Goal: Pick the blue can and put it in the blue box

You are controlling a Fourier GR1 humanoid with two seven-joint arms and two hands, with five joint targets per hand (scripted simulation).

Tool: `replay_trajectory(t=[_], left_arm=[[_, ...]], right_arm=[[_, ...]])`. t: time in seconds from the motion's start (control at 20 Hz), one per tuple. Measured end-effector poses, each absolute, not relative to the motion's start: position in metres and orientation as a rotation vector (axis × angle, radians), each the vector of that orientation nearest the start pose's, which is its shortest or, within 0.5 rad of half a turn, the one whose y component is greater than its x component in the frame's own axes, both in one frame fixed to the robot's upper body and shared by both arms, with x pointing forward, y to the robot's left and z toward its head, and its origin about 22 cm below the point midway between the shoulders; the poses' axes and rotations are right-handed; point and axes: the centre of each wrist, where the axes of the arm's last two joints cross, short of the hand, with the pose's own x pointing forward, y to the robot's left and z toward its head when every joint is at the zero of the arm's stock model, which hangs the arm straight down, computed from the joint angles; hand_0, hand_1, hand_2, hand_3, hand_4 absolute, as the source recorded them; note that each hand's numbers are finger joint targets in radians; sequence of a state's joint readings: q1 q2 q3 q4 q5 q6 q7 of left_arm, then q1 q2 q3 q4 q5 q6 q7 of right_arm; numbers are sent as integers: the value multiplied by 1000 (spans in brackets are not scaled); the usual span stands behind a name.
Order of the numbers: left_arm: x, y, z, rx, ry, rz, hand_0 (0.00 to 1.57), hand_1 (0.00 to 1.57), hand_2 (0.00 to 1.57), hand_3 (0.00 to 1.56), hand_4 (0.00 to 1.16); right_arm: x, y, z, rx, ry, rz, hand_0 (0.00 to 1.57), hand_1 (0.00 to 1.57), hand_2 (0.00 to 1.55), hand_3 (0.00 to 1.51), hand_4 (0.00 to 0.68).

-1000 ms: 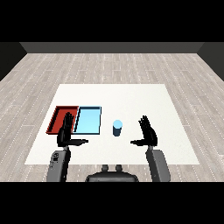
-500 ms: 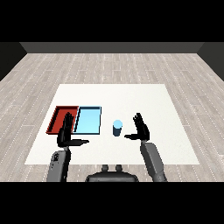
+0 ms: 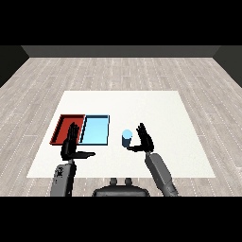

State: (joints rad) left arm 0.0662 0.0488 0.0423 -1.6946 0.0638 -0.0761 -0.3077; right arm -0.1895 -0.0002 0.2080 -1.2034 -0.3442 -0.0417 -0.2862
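White table [image 3: 142,101], wood-plank floor [image 3: 118,71] all around. Two trays side by side at the table's left, touching along one edge: red tray [image 3: 62,124] outermost, light blue tray [image 3: 105,128] inboard of it.

Blue can [image 3: 126,138] upright on the table, just right of the light blue tray, clear of its rim. Not in either tray. Pale top face visible, darker side below.

Right hand [image 3: 145,140] just beside the can on its right. Fingers straight and pointing up and away, palm turned toward the can, thumb reaching low toward the can's base (touching or a hair apart: cannot tell from this angle). Nothing curled round the can; not gripped. Grey right forearm [image 3: 159,172] running down and right toward the lower edge.

Left hand [image 3: 72,144] at the near end of the trays, overlapping the red tray's near edge and the blue tray's near left corner as seen from the head. Fingers straight and spread, pointing up and away, thumb stuck out sideways to the right along the table. Holding nothing. Grey left forearm [image 3: 63,178] dropping almost straight down below it.

Hands well apart, can between them but far nearer the right one.
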Motion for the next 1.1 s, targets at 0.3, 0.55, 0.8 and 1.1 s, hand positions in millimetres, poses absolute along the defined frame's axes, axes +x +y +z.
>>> replay_trajectory(t=[0.3,0.55,0.8,1.1], left_arm=[[228,253,17,-23,-1945,-6,0,0,0,0,0],[230,253,19,-28,-1947,4,0,0,0,0,0],[231,253,23,-32,-1948,9,0,0,0,0,0],[234,251,17,-33,-1943,14,0,0,0,0,0]], right_arm=[[287,-135,-43,325,-1578,-55,0,0,0,0,0],[295,-122,-52,324,-1565,-39,0,0,0,0,0],[297,-110,-53,316,-1544,-19,0,0,0,0,0],[313,-106,-58,309,-1525,-2,0,0,0,0,0]])
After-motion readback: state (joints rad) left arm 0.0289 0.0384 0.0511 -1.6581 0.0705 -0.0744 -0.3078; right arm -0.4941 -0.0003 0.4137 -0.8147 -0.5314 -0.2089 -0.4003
